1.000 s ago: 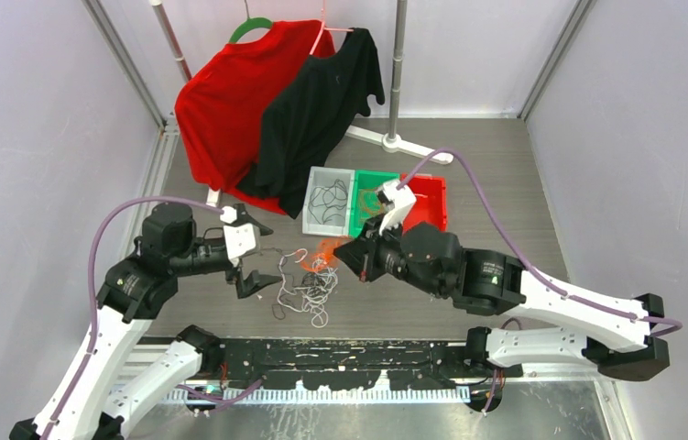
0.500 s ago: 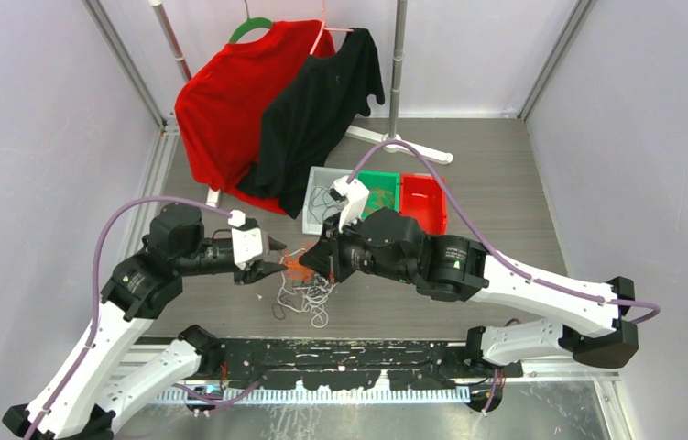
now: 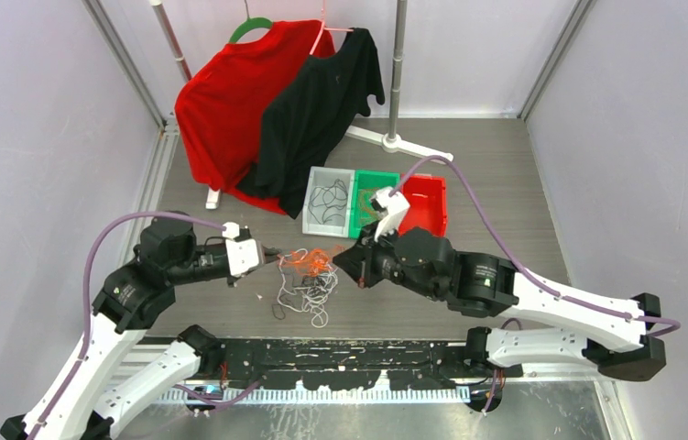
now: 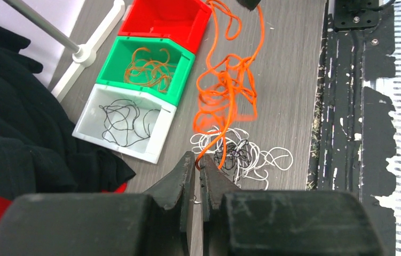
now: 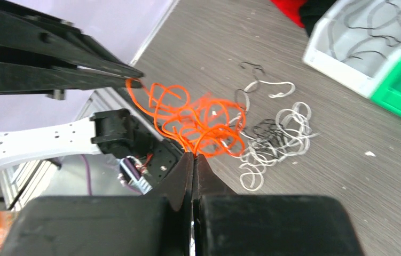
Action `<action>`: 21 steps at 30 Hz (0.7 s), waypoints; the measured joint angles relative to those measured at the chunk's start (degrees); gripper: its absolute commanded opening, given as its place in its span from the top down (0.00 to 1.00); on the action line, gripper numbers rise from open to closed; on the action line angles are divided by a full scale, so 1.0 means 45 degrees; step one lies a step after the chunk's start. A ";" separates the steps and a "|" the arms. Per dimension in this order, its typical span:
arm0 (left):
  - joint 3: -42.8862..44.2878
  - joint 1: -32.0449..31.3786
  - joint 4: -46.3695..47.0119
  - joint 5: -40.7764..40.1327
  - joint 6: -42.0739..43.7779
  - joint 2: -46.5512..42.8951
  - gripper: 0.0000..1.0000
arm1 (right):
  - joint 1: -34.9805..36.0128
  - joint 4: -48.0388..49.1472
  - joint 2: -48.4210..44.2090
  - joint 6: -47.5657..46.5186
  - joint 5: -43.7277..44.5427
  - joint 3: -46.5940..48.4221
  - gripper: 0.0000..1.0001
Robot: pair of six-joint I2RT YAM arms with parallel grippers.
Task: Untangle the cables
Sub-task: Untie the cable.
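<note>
Your left pincer (image 4: 197, 166) pinches a strand of the orange cable (image 4: 225, 90), and your right pincer (image 5: 193, 156) is pressed together on another part; the cable hangs mid-frame in the top view, above the white and black cables (image 3: 308, 295) on the table (image 3: 505, 183)

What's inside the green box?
A loose tangle of orange-brown cable lies in the green bin, and nothing else shows there in the left wrist view. From the top camera, the right arm covers part of the bin.
</note>
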 measured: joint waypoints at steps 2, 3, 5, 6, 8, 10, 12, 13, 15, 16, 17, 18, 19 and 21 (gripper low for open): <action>0.0000 0.0000 0.0000 -0.0223 -0.0005 -0.0034 0.96 | -0.0005 -0.0175 -0.0559 0.0214 0.0495 -0.0563 0.99; 0.0000 0.0000 0.0010 -0.0393 -0.0015 -0.0087 0.97 | -0.0024 -0.0321 -0.0884 0.0364 0.0821 -0.0889 0.99; 0.0000 0.0000 0.0068 -0.0709 -0.0019 -0.0209 1.00 | -0.0029 -0.0612 -0.1360 0.0568 0.1287 -0.1341 0.99; 0.0000 0.0000 0.0136 -0.0918 -0.0019 -0.0282 1.00 | -0.0039 -0.0782 -0.1574 0.0719 0.1549 -0.1554 0.99; 0.0000 0.0000 0.0355 -0.1467 -0.0019 -0.0418 1.00 | -0.0039 -0.1127 -0.1938 0.0971 0.1996 -0.1899 0.99; 0.0000 0.0000 0.0719 -0.2166 -0.0019 -0.0486 1.00 | -0.0049 -0.1511 -0.2399 0.1253 0.2365 -0.2380 0.95; 0.0034 0.0000 0.1107 -0.2895 -0.0019 -0.0466 1.00 | -0.0049 -0.1651 -0.2783 0.1477 0.2487 -0.2856 0.89; 0.0068 0.0000 0.1253 -0.3147 -0.0019 -0.0432 1.00 | -0.0049 -0.1744 -0.2895 0.1549 0.2482 -0.3031 0.84; 0.0233 0.0000 0.1506 -0.3541 -0.0034 -0.0316 1.00 | -0.0053 -0.2016 -0.2929 0.1632 0.2356 -0.3211 0.79; 0.0350 0.0000 0.1583 -0.3609 -0.0049 -0.0248 1.00 | -0.0058 -0.2074 -0.2851 0.1608 0.2273 -0.3211 0.80; 0.0491 0.0000 0.1622 -0.3585 -0.0078 -0.0180 1.00 | -0.0058 -0.2118 -0.2681 0.1525 0.2137 -0.3177 0.81; 0.0636 0.0000 0.1632 -0.3517 -0.0117 -0.0126 1.00 | -0.0058 -0.2244 -0.2458 0.1418 0.2074 -0.3070 0.84; 0.0753 0.0000 0.1705 -0.3449 -0.0180 -0.0102 1.00 | -0.0058 -0.2361 -0.2191 0.1326 0.2055 -0.2895 0.89; 0.0899 0.0000 0.2021 -0.3424 -0.0393 -0.0131 1.00 | -0.0107 -0.2773 -0.1520 0.1107 0.2113 -0.2331 0.94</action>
